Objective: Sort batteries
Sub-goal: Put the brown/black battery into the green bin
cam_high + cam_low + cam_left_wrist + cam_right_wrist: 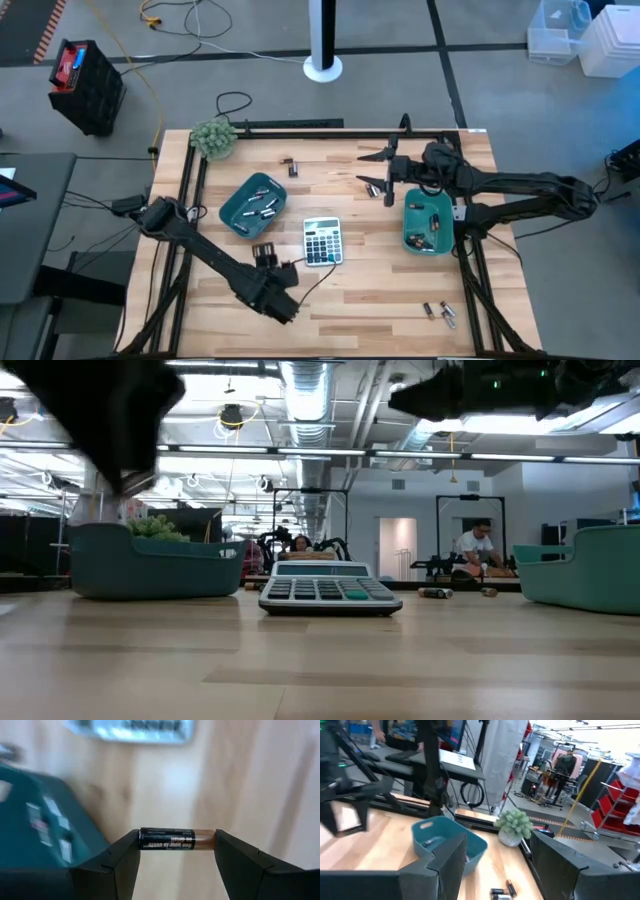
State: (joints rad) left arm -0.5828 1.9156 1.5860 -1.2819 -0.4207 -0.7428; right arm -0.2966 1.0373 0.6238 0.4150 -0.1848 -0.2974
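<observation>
The left gripper's (177, 851) jaws are closed on a single battery (177, 839), held end to end between the two dark fingers (116, 862). The cell is black along most of its length with a copper-toned band at one end; there is small white print along the black part, but I cannot read it. In the high view this gripper (264, 254) sits just beside the grey calculator (322, 241), in front of the left teal tray (252, 206).

The right gripper's (380, 170) jaws stand wide open with nothing between them. It hovers on the far side of the calculator, toward the table's back edge, near the right teal tray (428, 226).

The left tray holds several batteries (262, 204), and the right tray holds a few more (423, 240). Three loose cells (291, 166) lie on the wood beyond the calculator, towards the small green plant (213, 137). Another three lie near the front edge, on the right-tray side of the calculator.

From table height the calculator (329, 589) faces me with rows of grey keys and one green key; no brand can be read on it. People show in the room behind the table.
</observation>
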